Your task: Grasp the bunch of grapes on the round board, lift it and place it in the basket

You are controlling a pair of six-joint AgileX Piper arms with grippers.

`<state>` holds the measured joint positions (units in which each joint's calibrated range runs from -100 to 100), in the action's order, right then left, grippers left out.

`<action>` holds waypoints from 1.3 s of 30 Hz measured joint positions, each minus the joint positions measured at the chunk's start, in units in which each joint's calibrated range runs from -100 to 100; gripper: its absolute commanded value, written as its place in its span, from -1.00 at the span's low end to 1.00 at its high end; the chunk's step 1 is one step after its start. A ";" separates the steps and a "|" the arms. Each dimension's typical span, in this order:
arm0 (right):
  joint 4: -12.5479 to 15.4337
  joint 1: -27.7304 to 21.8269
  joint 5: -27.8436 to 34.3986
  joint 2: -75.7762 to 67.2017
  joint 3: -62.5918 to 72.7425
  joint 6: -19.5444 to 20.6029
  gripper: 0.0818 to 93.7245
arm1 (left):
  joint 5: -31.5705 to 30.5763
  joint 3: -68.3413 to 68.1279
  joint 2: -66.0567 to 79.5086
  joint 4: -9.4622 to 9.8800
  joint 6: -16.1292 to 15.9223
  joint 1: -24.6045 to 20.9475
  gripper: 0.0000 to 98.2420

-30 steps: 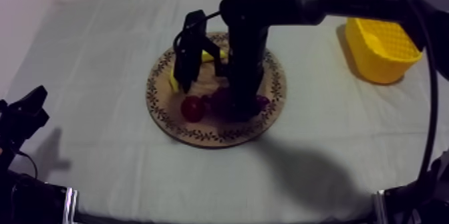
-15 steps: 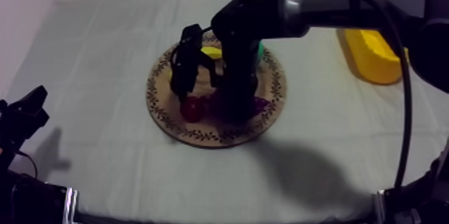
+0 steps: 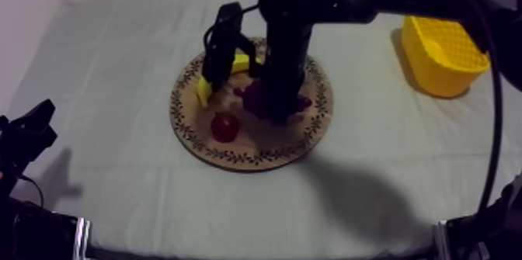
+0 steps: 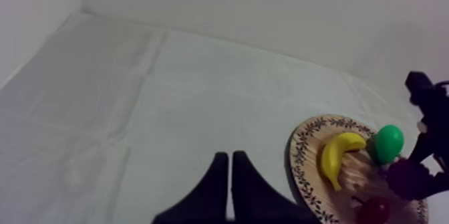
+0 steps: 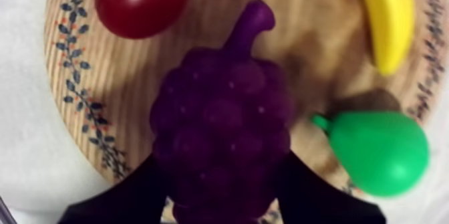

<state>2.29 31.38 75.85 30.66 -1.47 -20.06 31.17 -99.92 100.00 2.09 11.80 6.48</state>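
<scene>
My right gripper (image 5: 224, 181) is shut on the purple bunch of grapes (image 5: 222, 123), one black finger (image 5: 133, 196) at each flank. In the top view the grapes (image 3: 273, 100) hang just above the round wooden board (image 3: 233, 157), under my right arm, which reaches in from the upper right. The yellow basket (image 3: 443, 55) stands at the far right of the table. My left gripper (image 4: 230, 173) is shut on nothing and rests low at the left (image 3: 31, 127), far from the board.
On the board lie a small red fruit (image 3: 224, 126), a banana (image 3: 206, 88) and a green pear (image 5: 377, 150). The left wrist view shows the board (image 4: 302, 166) with the banana (image 4: 337, 156) and pear (image 4: 389, 143). Bare cloth lies between board and basket.
My right gripper dipped onto the grapes, closed on them and has risen a little, carrying them up and away from the red fruit. The left arm has not moved.
</scene>
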 measured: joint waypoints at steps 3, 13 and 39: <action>-0.50 -0.96 0.71 -3.13 -0.08 0.30 -0.34 | 0.00 0.00 0.00 0.00 0.00 0.00 -1.00; -1.85 -5.98 -0.95 -16.64 -2.49 1.41 -0.35 | 0.00 0.00 0.00 0.00 0.00 0.00 -1.00; -8.67 -29.63 -18.68 -39.74 -13.60 12.58 -0.37 | 0.00 0.00 0.00 0.00 0.00 0.00 -1.00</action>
<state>-6.37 1.74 57.17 -9.08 -15.07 -7.49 31.17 -99.92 100.00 2.09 11.80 6.48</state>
